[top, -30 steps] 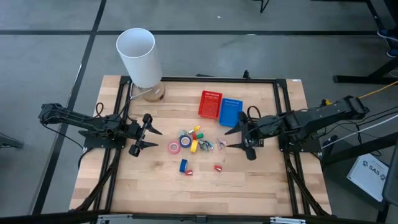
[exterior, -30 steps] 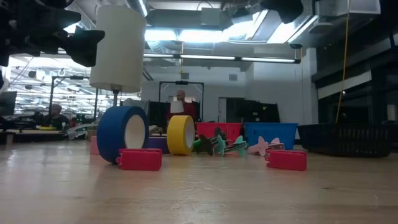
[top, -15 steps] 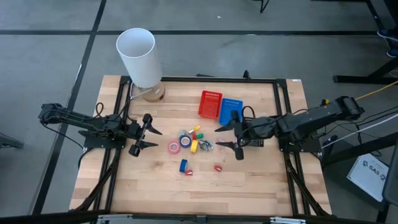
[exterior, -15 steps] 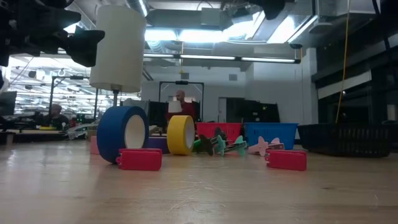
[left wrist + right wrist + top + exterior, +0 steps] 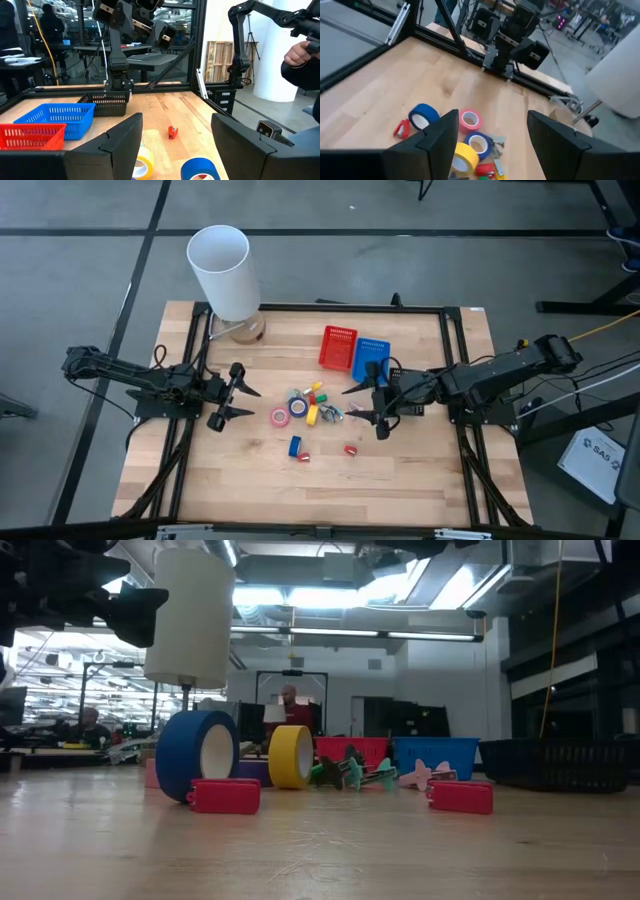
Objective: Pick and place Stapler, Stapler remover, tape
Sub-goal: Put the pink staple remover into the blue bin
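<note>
A small pile lies mid-table: a pink tape roll (image 5: 280, 417), a blue/purple roll (image 5: 298, 406), a yellow roll (image 5: 312, 415), and a blue roll (image 5: 295, 446) standing on edge. Two small red blocky pieces (image 5: 351, 449) lie beside them, with little green and pink clawed pieces (image 5: 335, 414). My right gripper (image 5: 352, 402) is open, hovering just right of the pile; its wrist view shows the pink roll (image 5: 469, 120) ahead. My left gripper (image 5: 252, 402) is open, waiting left of the pile.
A red basket (image 5: 338, 347) and a blue basket (image 5: 370, 359) sit side by side behind the pile. A tall white cylinder (image 5: 225, 272) stands at the far left corner. A person's hand (image 5: 300, 50) shows beyond the table. Bare wood lies along the near edge.
My right gripper has moved toward the table's left, from beside the blue basket up to the right side of the pile, staying above the table. The rolls and small pieces have not moved.
</note>
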### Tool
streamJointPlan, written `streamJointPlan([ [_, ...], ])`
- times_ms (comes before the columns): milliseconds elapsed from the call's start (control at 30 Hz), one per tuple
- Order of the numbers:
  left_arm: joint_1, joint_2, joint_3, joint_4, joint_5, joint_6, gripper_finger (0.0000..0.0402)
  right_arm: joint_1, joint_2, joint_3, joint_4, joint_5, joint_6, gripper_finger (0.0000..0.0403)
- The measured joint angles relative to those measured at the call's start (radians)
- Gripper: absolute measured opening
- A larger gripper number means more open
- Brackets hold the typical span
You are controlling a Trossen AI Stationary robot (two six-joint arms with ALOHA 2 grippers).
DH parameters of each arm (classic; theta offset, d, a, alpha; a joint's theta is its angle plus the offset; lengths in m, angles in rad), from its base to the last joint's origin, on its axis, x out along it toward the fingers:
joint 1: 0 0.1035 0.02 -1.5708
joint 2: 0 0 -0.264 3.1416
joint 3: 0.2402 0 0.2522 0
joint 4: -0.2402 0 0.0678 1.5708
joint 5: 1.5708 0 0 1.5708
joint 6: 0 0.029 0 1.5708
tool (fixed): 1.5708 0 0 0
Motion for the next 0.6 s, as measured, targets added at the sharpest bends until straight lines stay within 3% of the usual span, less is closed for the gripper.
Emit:
streamJointPlan([
  [267, 0.000, 0.000, 0.000, 0.000, 0.000, 0.000, 0.0235, -0.001, 0.015, 0.000, -0.008, 0.210, -0.016, 0.0239],
  [600, 0.000, 0.000, 0.000, 0.000, 0.000, 0.000, 0.0235, -0.004, 0.014, 0.000, -0.004, 0.223, 0.006, 0.0239],
])
